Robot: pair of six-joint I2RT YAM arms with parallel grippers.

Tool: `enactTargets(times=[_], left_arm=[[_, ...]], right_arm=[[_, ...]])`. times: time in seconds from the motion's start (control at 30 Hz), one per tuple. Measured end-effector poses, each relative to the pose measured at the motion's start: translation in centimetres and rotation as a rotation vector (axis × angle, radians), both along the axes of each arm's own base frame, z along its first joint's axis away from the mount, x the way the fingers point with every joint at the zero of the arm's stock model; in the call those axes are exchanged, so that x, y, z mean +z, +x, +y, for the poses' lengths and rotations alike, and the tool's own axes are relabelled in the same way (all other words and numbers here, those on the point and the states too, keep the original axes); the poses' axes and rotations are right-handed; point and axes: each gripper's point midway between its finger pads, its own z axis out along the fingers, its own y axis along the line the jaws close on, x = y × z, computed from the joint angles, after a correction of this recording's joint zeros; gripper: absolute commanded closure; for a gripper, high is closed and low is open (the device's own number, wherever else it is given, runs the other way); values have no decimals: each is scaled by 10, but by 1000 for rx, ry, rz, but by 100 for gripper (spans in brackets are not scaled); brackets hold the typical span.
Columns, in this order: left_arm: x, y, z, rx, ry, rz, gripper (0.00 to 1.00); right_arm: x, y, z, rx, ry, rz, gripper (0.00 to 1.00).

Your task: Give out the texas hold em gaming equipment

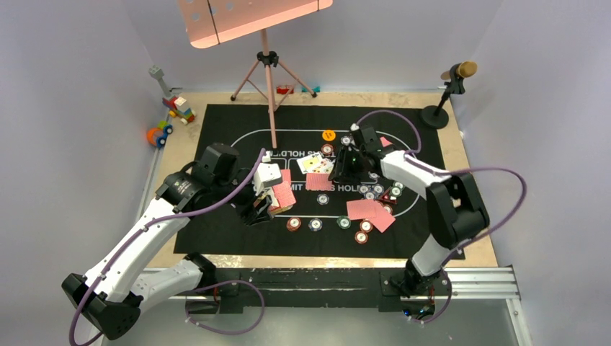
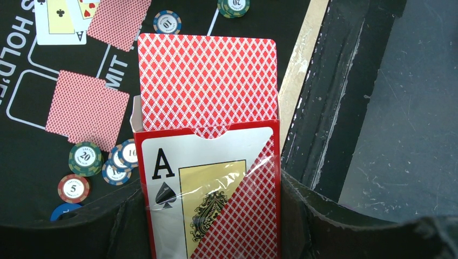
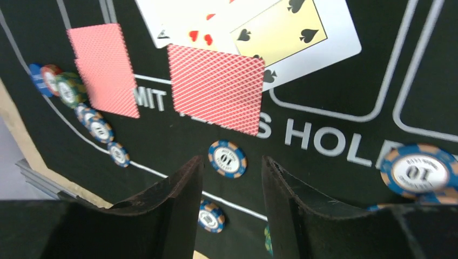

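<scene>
My left gripper (image 1: 268,203) is shut on the red card box (image 2: 210,194), which stands upright between the jaws with its flap open and a red-backed deck (image 2: 208,81) sticking out. Over the middle of the mat my right gripper (image 3: 232,162) is open and holds nothing. A blue chip (image 3: 227,158) lies on the felt just beyond its fingertips. Face-down cards (image 3: 216,89) and face-up cards (image 3: 281,32) lie further on. More chips (image 1: 317,223) line the mat's near side, beside two face-down cards (image 1: 367,210). An orange button disc (image 1: 328,135) sits at the far side.
The black printed felt mat (image 1: 230,238) covers the wooden table. A pink music stand on a tripod (image 1: 268,65) stands at the far edge and a microphone (image 1: 450,83) at the far right. Toy blocks (image 1: 169,119) lie at the far left corner.
</scene>
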Motion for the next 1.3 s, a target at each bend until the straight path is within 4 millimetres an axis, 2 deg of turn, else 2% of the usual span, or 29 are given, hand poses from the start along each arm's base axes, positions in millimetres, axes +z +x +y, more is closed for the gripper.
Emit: enactTargets(times=[0.07, 0.13, 0.17, 0.2, 0.3, 0.43, 0.57, 0.67, 0.77, 0.93, 1.1, 1.3], left_arm=[[0, 0, 0, -1, -1, 1, 68], [0, 0, 0, -1, -1, 1, 68], [0, 0, 0, -1, -2, 1, 68], [0, 0, 0, -1, -2, 1, 68], [0, 0, 0, -1, -1, 1, 68], [0, 0, 0, -1, -2, 2, 68], [0, 0, 0, 4, -3, 7, 68], [2, 0, -1, 10, -6, 10, 68], [3, 1, -2, 10, -9, 7, 68], [4, 2, -3, 13, -12, 6, 69], [7, 4, -4, 15, -16, 3, 69], [8, 4, -4, 14, -17, 2, 69]], right_arm=[[19, -1, -4, -7, -1, -43, 51], [43, -2, -6, -8, 17, -95, 37], [56, -3, -6, -6, 32, -124, 24], [70, -5, -5, -1, 56, -152, 20], [116, -15, 7, 51, 176, -243, 15], [178, -44, 37, 189, 378, -344, 12], [207, -82, 77, 354, 493, -339, 10], [216, -110, 101, 457, 554, -311, 8], [215, -127, 115, 512, 578, -278, 7], [202, -137, 130, 546, 576, -225, 6], [192, -135, 143, 543, 587, -191, 5], [189, -130, 149, 525, 604, -180, 28]])
